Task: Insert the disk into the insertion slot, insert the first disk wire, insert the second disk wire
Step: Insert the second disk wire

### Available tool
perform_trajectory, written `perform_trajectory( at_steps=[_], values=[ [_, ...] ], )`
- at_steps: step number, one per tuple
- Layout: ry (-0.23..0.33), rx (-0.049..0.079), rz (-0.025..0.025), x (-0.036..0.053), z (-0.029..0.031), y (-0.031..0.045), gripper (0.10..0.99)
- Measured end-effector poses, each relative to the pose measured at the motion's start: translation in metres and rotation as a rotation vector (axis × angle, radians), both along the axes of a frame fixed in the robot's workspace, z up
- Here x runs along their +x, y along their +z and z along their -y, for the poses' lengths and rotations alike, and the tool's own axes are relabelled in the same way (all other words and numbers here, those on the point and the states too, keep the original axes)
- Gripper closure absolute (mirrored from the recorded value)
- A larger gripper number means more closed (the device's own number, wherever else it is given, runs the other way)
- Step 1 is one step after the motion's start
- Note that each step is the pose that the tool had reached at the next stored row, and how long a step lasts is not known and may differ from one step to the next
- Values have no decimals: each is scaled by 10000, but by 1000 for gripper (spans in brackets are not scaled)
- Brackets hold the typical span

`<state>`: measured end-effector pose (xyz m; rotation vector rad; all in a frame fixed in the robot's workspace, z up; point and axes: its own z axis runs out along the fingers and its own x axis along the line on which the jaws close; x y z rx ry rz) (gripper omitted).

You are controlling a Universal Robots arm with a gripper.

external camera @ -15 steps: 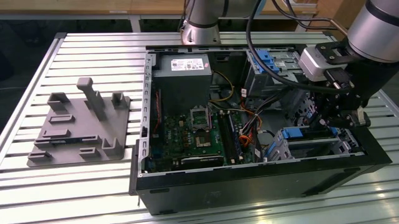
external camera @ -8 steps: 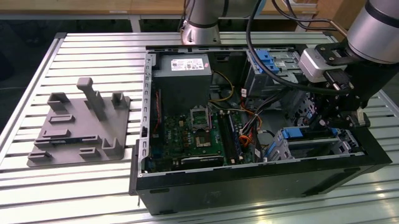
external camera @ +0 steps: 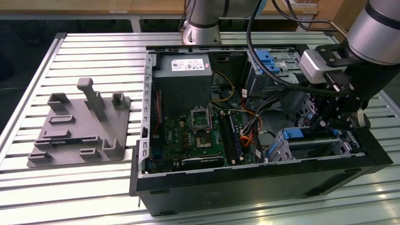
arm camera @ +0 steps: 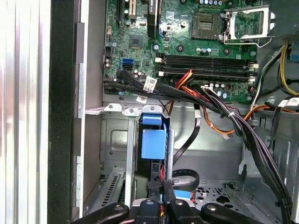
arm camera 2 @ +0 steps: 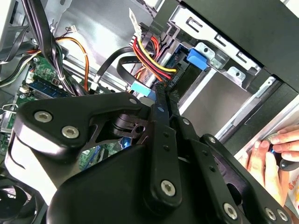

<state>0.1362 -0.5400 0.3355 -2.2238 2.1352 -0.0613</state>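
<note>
**Disk seated, tool at the cable end**

Disk (external camera: 310,135) with its blue caddy sits inside the insertion slot (external camera: 312,146) at the case's corner on the exterior view's right, so step one looks done. Tool (external camera: 338,123) hangs right over the cage's rear end. In the first wrist view the tool (arm camera: 161,192) has its fingers drawn tight together on something thin and dark just behind the blue caddy tab (arm camera: 153,143) — looks like a cable end, but I can't tell which one or whether it's plugged. Red-yellow power leads (arm camera 2: 148,55) and a flat black cable (arm camera 2: 122,57) run toward the cage. Judgement: wire steps in progress, neither confirmed seated.

Writing: white sticker on the power supply (external camera: 190,65) and small tags on the cables (arm camera: 150,85) — nothing legible.

A person's hand (arm camera 2: 267,156) shows outside the case.
</note>
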Motion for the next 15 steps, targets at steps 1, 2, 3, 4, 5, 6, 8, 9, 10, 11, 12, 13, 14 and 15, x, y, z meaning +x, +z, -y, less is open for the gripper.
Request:
perform_trajectory(
  at_steps=[1,2,3,4,5,6,8,9,10,11,12,13,14,15],
  values=[
    [0,-1,0,0,0,-1,937],
    [0,0,0,0,0,-2,937],
    [0,0,0,0,-1,-4,937],
    [0,2,0,0,-1,-6,937],
    [0,3,0,0,-2,-7,937],
    [0,3,1,0,-3,-8,937],
    [0,0,0,0,-3,-9,937],
    [-1,0,-1,0,-3,-11,937],
    [-1,-1,-2,1,-4,-13,937],
    [0,-1,-2,2,-5,-15,937],
    [0,0,-3,4,-4,-17,937],
    [0,1,-4,5,-4,-20,937],
    [0,2,-5,6,-4,-23,937],
    [0,1,-6,7,-4,-27,937]
  ],
)
